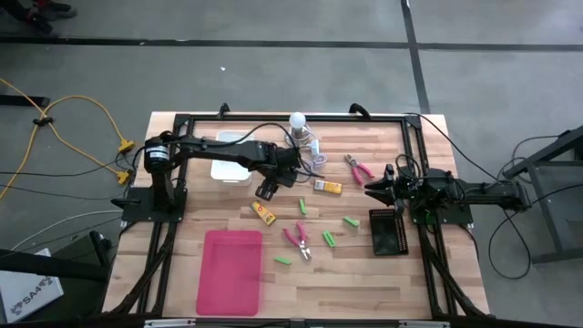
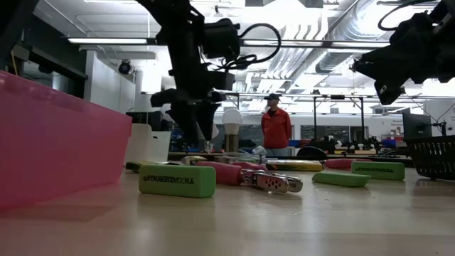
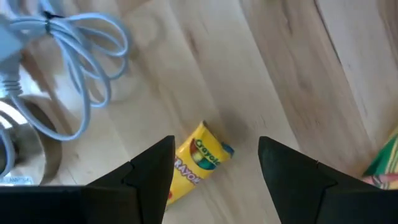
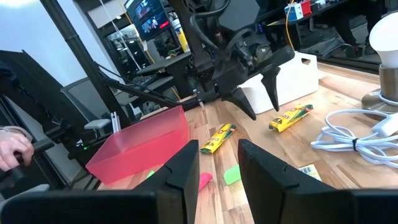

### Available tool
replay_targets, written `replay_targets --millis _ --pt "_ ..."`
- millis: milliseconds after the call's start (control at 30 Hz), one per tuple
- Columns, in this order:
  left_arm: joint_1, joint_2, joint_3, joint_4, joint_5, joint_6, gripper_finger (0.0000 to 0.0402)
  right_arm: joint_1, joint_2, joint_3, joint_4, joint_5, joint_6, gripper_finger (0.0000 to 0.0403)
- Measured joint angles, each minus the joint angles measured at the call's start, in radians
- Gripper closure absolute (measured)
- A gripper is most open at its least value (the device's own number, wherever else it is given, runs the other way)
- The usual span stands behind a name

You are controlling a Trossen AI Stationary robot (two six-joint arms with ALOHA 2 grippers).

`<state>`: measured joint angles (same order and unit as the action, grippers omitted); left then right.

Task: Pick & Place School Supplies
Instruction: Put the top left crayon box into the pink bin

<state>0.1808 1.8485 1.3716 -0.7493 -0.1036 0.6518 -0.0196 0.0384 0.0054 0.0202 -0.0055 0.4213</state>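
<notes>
Crayon boxes are the yellow oblong pieces here: one (image 1: 264, 213) lies on the table just below the left gripper (image 1: 268, 190), a second (image 1: 328, 187) sits near the coiled cord (image 1: 312, 155) by the bulb (image 1: 297, 120), and the right wrist view shows two such boxes near each other on the wood. In the left wrist view the left gripper hangs above the nearer box (image 3: 198, 163) with its fingers spread wide and nothing between them; the box lies between the two fingertips but below them, not yet touched. That box looks like thin printed card, so I judge it light, a little crushable and fairly slick; the best hold is probably across its narrow width near the middle, so it does not swing or slip out endwise. Green erasers (image 1: 327, 239) are scattered across the middle of the table, short and blocky, likely rubbery and easy to pinch across their short sides. Two pink-handled pliers lie apart, one (image 1: 297, 240) near the table's middle and one (image 1: 359, 169) towards the right gripper (image 1: 375, 189); these should be stiffer and heavier, and better taken at the handles close to the joint. A pink bin (image 1: 231, 271) stands on the left arm's side, a white box (image 1: 231, 160) under that arm, and a black basket (image 1: 385, 230) by the right arm. The right gripper waits above the table near the basket, its fingers parted and empty.
</notes>
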Motion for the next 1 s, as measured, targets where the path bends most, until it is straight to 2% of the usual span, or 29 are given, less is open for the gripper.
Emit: replay_targets --millis 300,633,1000 --pt "0.017 0.028 -0.001 -0.045 0.026 0.029 0.0175 0.0 0.0 0.0 -0.001 0.001 0.0 0.0302" --pt "0.032 0.043 -0.001 -0.03 0.02 0.134 0.0109 0.0 0.0 0.0 -0.001 0.002 0.0 0.0302" --pt "0.011 0.067 -0.001 -0.022 -0.013 0.223 0.0108 0.0 0.0 0.0 -0.001 0.002 0.0 0.0302"
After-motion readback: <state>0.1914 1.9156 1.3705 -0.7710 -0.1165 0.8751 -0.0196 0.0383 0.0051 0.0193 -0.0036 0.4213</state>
